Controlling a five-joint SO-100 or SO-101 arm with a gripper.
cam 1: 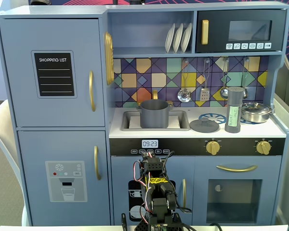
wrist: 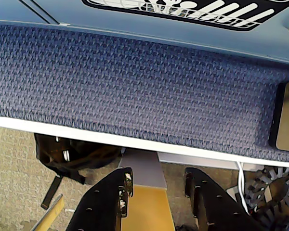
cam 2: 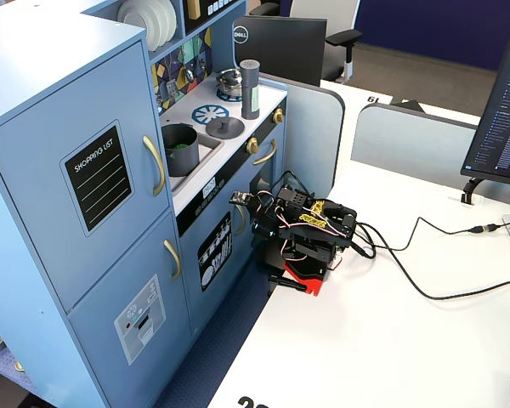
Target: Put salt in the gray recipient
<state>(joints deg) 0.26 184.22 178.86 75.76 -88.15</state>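
Gray pot (cam 1: 154,113) sits in the sink, rim-deep – salt (cam 1: 234,109) stands apart; hand (wrist: 156,185) empty, fingers apart

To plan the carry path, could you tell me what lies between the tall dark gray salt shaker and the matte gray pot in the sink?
In a fixed view, a flat gray round lid lies on the counter between the shaker and pot.
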